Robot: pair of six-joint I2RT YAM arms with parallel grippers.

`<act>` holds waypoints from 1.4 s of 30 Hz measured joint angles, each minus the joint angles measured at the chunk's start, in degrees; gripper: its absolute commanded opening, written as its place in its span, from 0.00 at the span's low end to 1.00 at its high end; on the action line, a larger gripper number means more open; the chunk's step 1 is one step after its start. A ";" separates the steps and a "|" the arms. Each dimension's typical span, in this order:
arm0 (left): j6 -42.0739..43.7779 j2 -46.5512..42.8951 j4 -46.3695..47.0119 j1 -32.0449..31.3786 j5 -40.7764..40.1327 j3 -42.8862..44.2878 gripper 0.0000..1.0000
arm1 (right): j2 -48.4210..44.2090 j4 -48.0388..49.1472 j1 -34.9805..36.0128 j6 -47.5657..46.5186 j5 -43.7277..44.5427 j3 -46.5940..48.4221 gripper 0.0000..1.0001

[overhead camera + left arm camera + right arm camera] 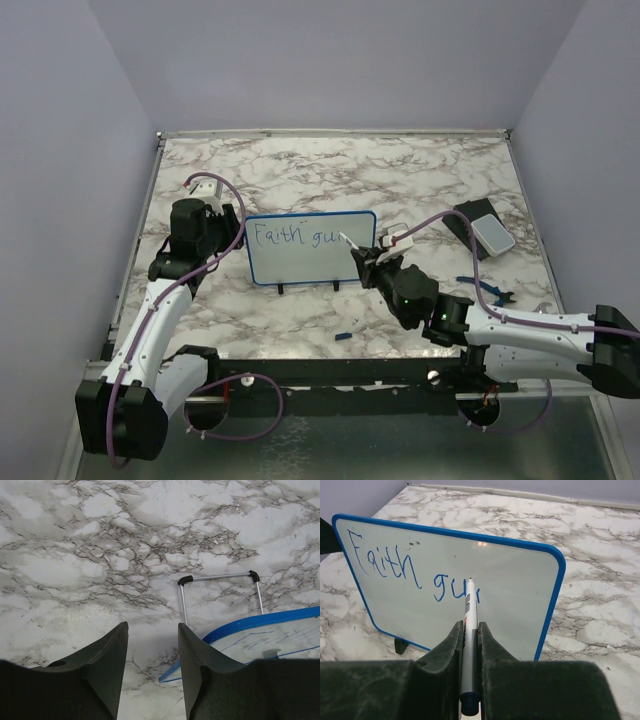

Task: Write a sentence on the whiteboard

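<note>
Right arm holds marker at whiteboard, left arm beside board's left edge
Left end effector (151, 630) released, its jaws apart with marble worktop (420, 170) and a blue-edged corner of the whiteboard in view between them, just beside the left edge of the whiteboard (300, 262); whiteboard stands upright on black feet mid worktop, facing the arms; the sentence (385, 562) in blue reads "Faith gu" plus one short stroke, single line; right end effector (468, 630) clenched on a white marker (470, 605), tip at the board face by that last stroke, contact unclear; small blue piece (343, 336) lies on worktop in front of board; dark block with grey pad (485, 228) far right, well apart
</note>
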 measured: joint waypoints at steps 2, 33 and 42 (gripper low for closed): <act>0.00 0.00 0.02 0.00 0.02 0.00 0.46 | 0.42 0.96 0.00 -0.79 0.37 0.00 0.01; 0.00 -0.09 0.02 0.00 0.04 0.00 0.46 | 4.68 4.31 -0.74 -2.34 2.51 0.00 0.01; 0.00 -0.28 0.02 0.00 0.09 0.00 0.46 | -1.33 2.05 -0.76 -2.40 0.92 -0.31 0.01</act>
